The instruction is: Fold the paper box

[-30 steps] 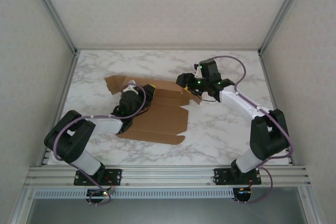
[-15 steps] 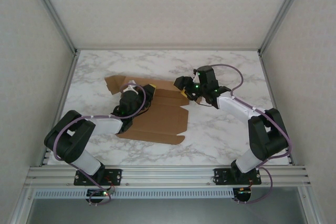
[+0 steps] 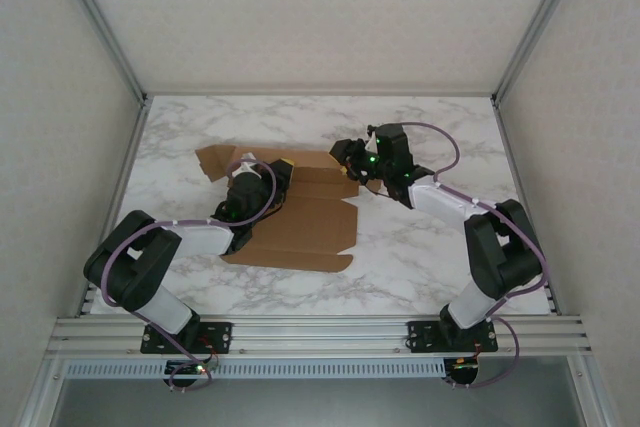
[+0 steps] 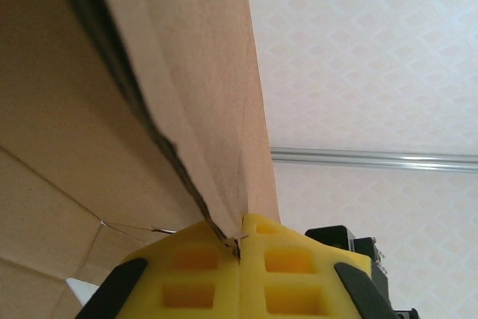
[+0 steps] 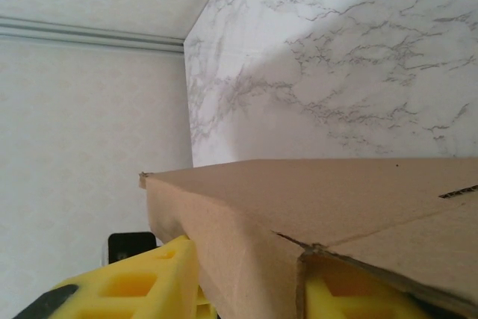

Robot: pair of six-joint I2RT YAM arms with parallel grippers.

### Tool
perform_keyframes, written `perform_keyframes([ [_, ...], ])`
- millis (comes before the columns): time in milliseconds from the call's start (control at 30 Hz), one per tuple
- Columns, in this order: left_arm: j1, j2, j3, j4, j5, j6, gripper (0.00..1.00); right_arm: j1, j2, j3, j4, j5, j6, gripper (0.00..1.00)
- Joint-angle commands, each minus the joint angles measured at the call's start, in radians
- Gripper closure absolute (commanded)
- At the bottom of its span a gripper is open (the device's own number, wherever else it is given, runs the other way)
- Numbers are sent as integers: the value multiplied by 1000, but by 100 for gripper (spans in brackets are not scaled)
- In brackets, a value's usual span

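The paper box (image 3: 300, 232), a plain brown die-cut cardboard sheet with tabs, notches and crease lines, lies on the white, grey-veined marble-look bench (image 3: 430, 247), left of centre. Most of it is flat, and only its far strip is lifted.

The left gripper (image 4: 240, 243) is clamped tight on a raised cardboard edge. Its yellow moulded pads (image 4: 187, 282) meet with only the thin sheet between them. Judging by the pose, this grip pins the panel upright so the sheet cannot slide or spring back along its crease.

The right gripper (image 5: 250, 282) works the far right corner of the sheet. One yellow pad (image 5: 127, 285) sits on each side of a doubled flap, with the gap between them still wider than the card. That reads as getting ready to grip the flap, probably to turn it inward and form a side wall.

The cardboard is matte and fibrous, with a slightly ragged cut edge at the corner seam. It looks stiff enough to hold a fold but springy at the creases. The bench looks smooth and offers little friction, which is likely why both arms work on the sheet at once.
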Motion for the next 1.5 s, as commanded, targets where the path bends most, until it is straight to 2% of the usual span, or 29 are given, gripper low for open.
perform_keyframes([
  [0, -18, -4, -3, -60, 32, -18, 100, 9, 36, -17, 168, -63, 64, 67],
  [200, -19, -27, -11, -68, 13, -24, 100, 3, 126, -41, 409, -148, 187, 66],
  [300, -19, -32, -14, -75, 9, -25, 100, 4, 124, -49, 411, -145, 179, 70],
  [433, -19, -27, -16, -74, 7, -34, 100, 2, 121, -55, 395, -148, 164, 83],
  [600, -19, -27, -16, -74, 6, -37, 100, -1, 119, -59, 361, -149, 142, 86],
  [633, -19, -28, -14, -76, 4, -36, 100, -4, 118, -57, 350, -150, 133, 81],
  [700, -19, -32, -16, -79, -2, -36, 100, -6, 108, -49, 296, -144, 98, 58],
  [767, -18, -39, -15, -87, -14, -34, 100, -10, 79, -36, 193, -119, 17, 44],
  [867, -16, -58, -14, -121, -58, -30, 100, -12, -18, -8, -89, 9, -170, 36],
  [1033, -17, -88, -6, -176, -134, -34, 100, 1, -190, 35, -495, 318, -403, 35],
  [1067, -18, -89, -5, -177, -141, -36, 100, 8, -222, 32, -543, 376, -429, 37],
  [1133, -19, -87, 1, -181, -146, -34, 100, 23, -277, 2, -572, 412, -457, 44],
  [1300, -20, -72, 14, -202, -155, -54, 100, 95, -270, -50, -603, 458, -472, 94],
  [1333, -20, -71, 14, -208, -162, -62, 100, 107, -252, -51, -604, 470, -472, 99],
  [1467, -24, -90, 8, -235, -200, -92, 100, 123, -136, -27, -582, 467, -464, 100],
])
